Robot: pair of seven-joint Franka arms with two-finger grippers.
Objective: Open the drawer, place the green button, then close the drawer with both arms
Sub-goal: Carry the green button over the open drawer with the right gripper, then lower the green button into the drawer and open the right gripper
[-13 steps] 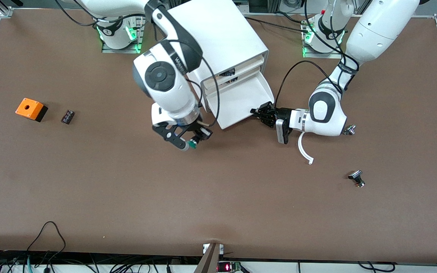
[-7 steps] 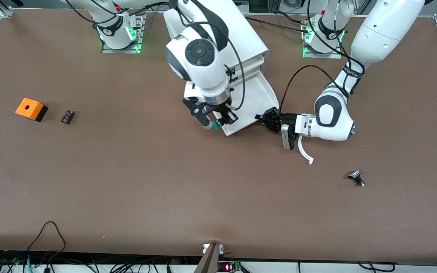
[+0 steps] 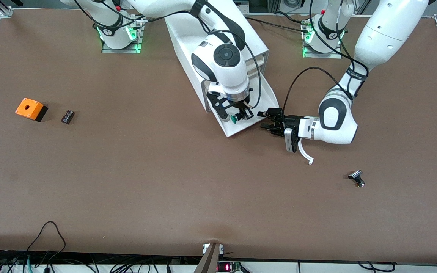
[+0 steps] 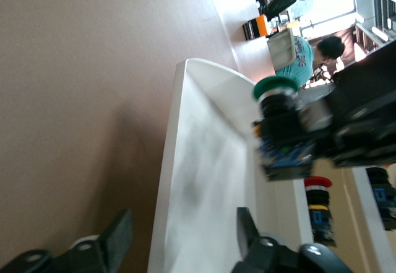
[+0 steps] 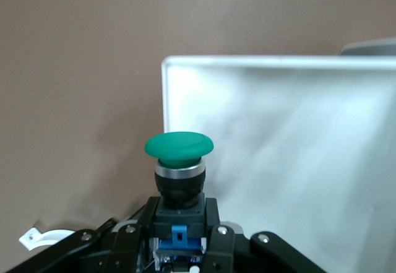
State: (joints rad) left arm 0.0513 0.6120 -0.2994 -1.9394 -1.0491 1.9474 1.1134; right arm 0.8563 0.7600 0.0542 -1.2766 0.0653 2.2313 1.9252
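The right gripper [image 3: 236, 115] hangs over the open drawer [image 3: 268, 99], its two black fingers clamped on the button [image 3: 234, 118]. No brand, label or writing can be read on any of the things.

The button has a round, slightly domed green cap on a silver collar, with a black body and a blue part below it, held by the body so the cap points away from the wrist [image 5: 179, 148]. It is in the air above the tray's front edge, toward the end nearer the front camera. The drawer is a shallow white plastic tray, pulled well out from the bottom of the white cabinet [image 3: 218, 26].

The left gripper [image 3: 268, 118] lies low just beside the drawer's front corner, fingers spread apart and holding nothing.

Half a second ago the right gripper and button stood just outside the tray's edge; they have since moved in over it. The left gripper has drawn slightly back from the corner.
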